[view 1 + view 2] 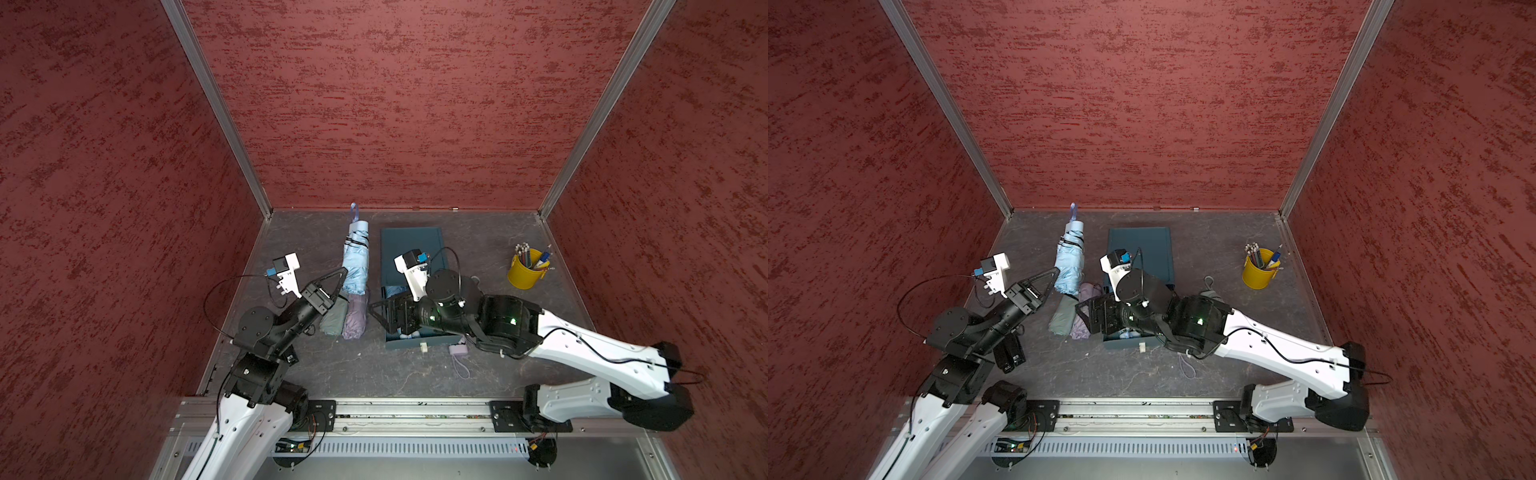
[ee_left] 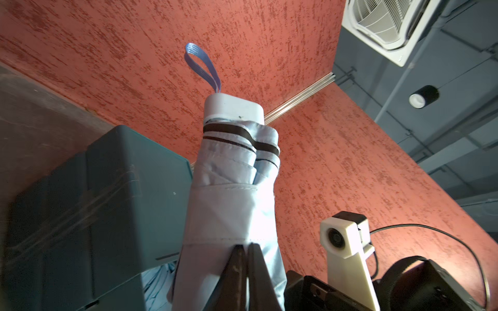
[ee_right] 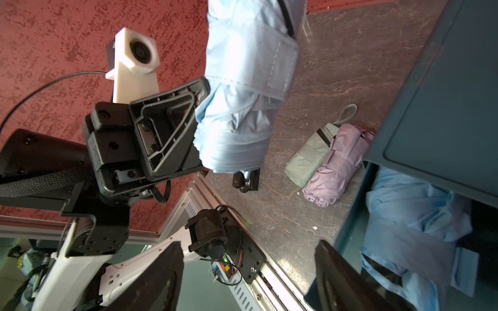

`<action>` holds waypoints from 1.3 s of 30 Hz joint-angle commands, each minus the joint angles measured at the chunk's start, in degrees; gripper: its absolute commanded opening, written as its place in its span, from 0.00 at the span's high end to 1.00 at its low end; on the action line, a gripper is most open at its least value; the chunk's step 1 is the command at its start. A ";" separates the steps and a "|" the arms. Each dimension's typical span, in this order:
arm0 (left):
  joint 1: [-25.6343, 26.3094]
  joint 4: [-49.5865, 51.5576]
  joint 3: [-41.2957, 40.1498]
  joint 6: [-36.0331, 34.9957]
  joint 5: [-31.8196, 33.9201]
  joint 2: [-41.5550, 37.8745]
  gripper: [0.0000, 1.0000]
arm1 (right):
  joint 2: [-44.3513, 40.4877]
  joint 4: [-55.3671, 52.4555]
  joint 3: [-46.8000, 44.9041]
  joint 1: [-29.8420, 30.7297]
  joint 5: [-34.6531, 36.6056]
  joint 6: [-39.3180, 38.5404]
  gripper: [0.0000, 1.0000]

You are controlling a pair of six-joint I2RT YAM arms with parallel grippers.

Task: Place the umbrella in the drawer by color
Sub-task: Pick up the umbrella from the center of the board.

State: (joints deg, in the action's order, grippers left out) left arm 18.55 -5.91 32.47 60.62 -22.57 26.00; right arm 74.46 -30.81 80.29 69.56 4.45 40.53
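- Left gripper (image 1: 343,272), reaching forward, clamps the lower end of a folded light-blue fabric umbrella (image 1: 356,257), lifted beside the dark teal plastic cabinet (image 1: 411,245).
- Right gripper (image 3: 249,243) hovers over its pulled-out drawer (image 1: 403,343), jaws spread, empty.
- Inside lies a second light-blue umbrella (image 3: 404,204).
- A grey-green folded umbrella (image 1: 333,318) and a lilac folded umbrella (image 1: 356,318) lie touching beside the drawer.

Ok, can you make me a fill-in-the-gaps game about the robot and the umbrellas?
1. The left gripper is shut on a light ___ umbrella.
2. The right gripper, by the drawer, is ___ and holds nothing.
3. The pens stand in a ___ cup.
4. The walls around the table are ___.

Missing words: blue, open, yellow, red.
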 commanded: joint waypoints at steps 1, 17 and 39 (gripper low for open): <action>-0.18 -14.74 -0.03 3.57 -2.83 -0.18 1.00 | -2.39 4.85 -1.33 0.13 2.82 0.08 0.16; 1.05 -16.27 -0.38 2.84 -2.52 0.56 1.00 | 3.69 18.33 2.28 -1.97 -2.49 -1.60 0.16; 1.67 -7.89 0.12 0.02 -1.78 0.89 0.80 | 6.56 10.91 6.78 -4.19 -1.17 0.21 1.00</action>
State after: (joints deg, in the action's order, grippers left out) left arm 19.62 -15.05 31.55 62.67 -23.79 27.11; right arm 81.54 -17.56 84.55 65.60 2.68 41.25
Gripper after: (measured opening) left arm 0.153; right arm 0.053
